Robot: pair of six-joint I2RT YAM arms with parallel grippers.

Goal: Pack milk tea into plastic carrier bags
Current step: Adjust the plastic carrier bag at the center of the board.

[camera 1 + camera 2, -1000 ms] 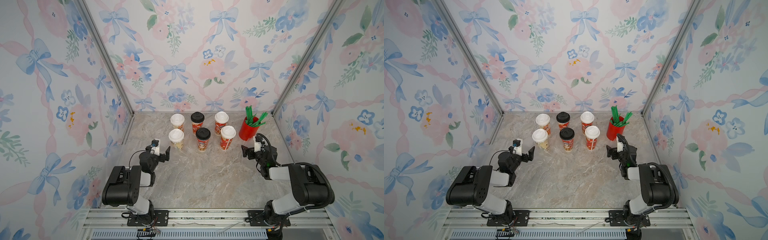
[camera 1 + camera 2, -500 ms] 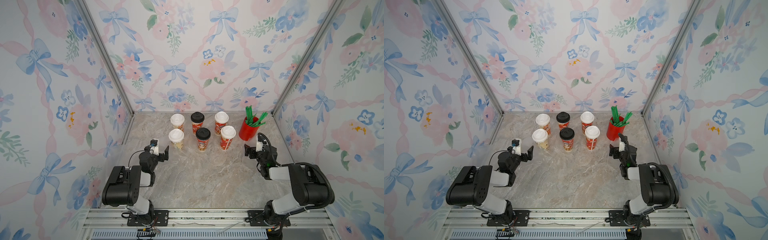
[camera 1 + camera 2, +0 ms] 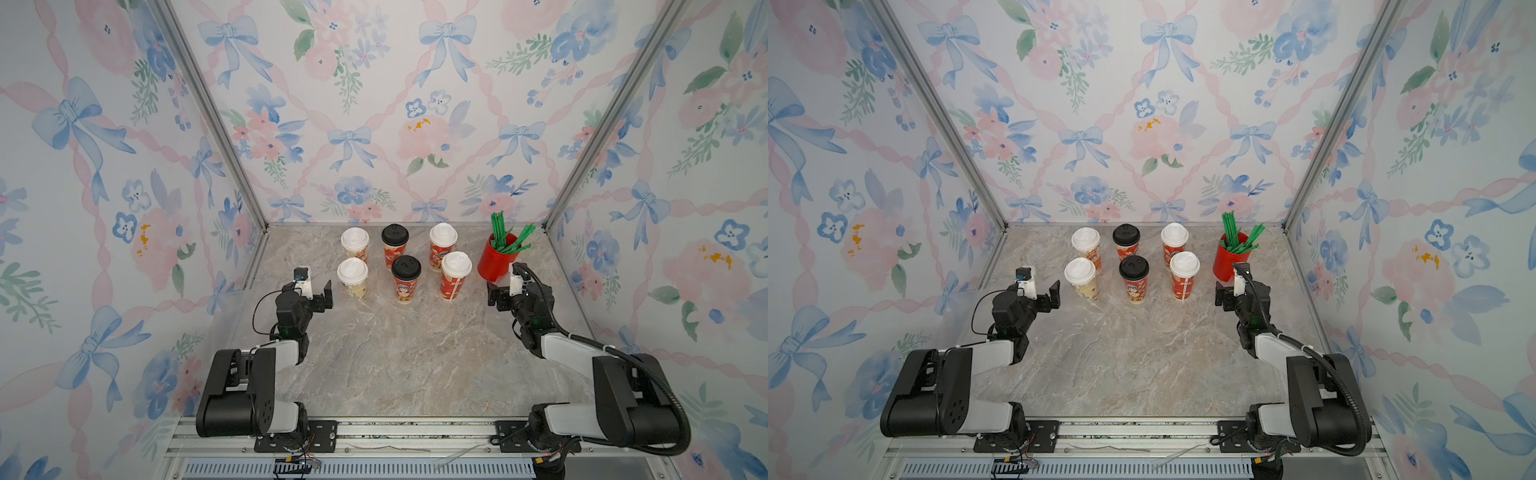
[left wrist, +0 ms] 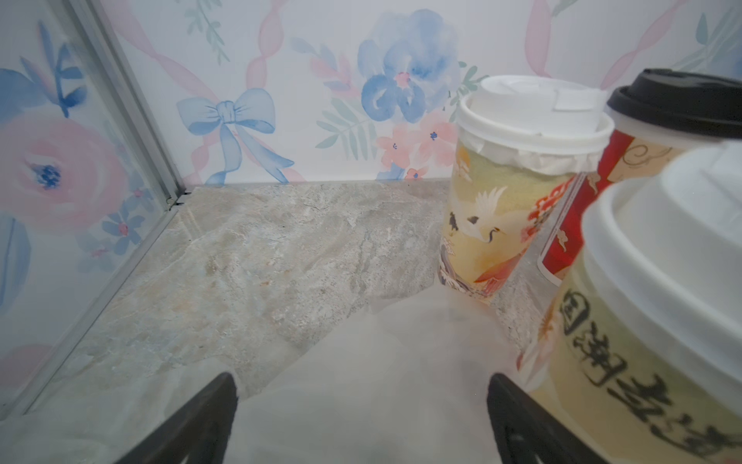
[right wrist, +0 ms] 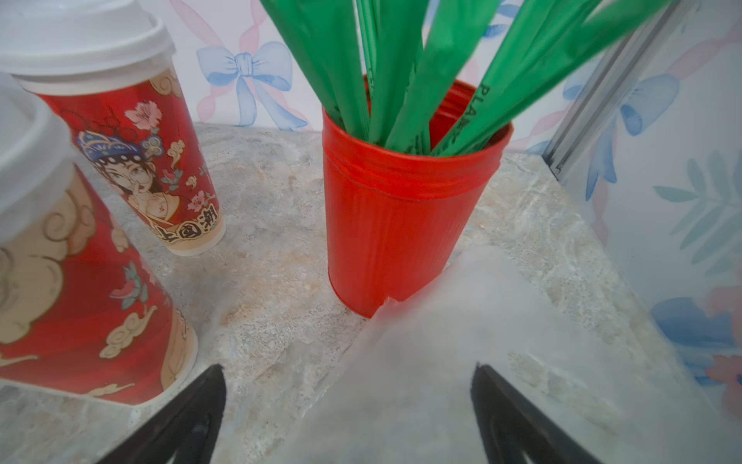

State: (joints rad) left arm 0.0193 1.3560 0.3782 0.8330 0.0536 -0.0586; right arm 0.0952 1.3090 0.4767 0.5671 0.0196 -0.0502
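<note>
**Milk tea** [image 3: 406,278]: six lidded cups, upright, in two rows of three at the back of the worktop [image 3: 415,357]. The cream-printed pair [image 3: 352,277] is on the left, the black-lidded pair in the middle, and the white-lidded red pair [image 3: 456,276] on the right. None is held.

**Plastic carrier bags**: hazy clear film lying flat on the worktop, seen under each claw in the wrist views [image 4: 381,341] [image 5: 461,341].

**Left claw** [image 3: 322,296]: jaws apart and empty. It is just beside the front cream cup, not touching it.

**Right claw** [image 3: 498,297]: jaws apart and empty. It is near the front white-lidded red cup, directly before the red straw cup [image 3: 494,264].
</note>
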